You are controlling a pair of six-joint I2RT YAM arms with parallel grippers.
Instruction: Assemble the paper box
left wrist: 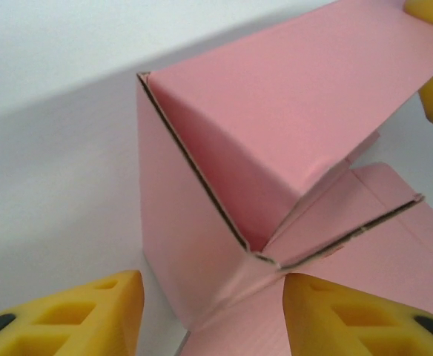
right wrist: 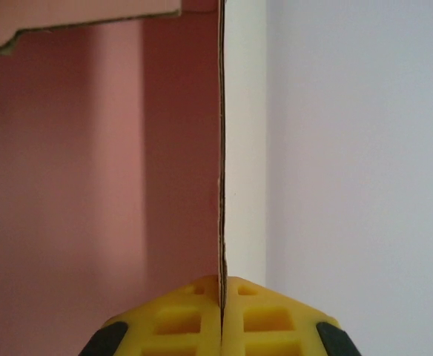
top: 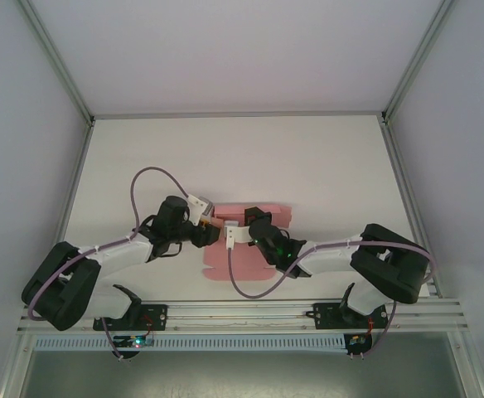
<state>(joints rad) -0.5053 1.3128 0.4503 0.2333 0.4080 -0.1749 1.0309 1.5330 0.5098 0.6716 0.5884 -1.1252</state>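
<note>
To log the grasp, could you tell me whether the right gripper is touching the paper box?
Touching: the right wrist view shows the right gripper pinching a panel of the paper box.

The paper box point(left wrist: 276, 126) is half-folded pink card. One broad panel stands tilted up off the white desk point(left wrist: 46, 148) and meets a lower wall at a sharp creased corner. A smaller flap lies low to the right, its cut edge showing grey. The left fingers point(left wrist: 75, 315), yellow with dark tips, sit apart at the bottom with the card's lower corner between them, the left one clear of it. At the upper right edge the right fingers point(left wrist: 431, 9) bracket the raised panel's far end.
</note>
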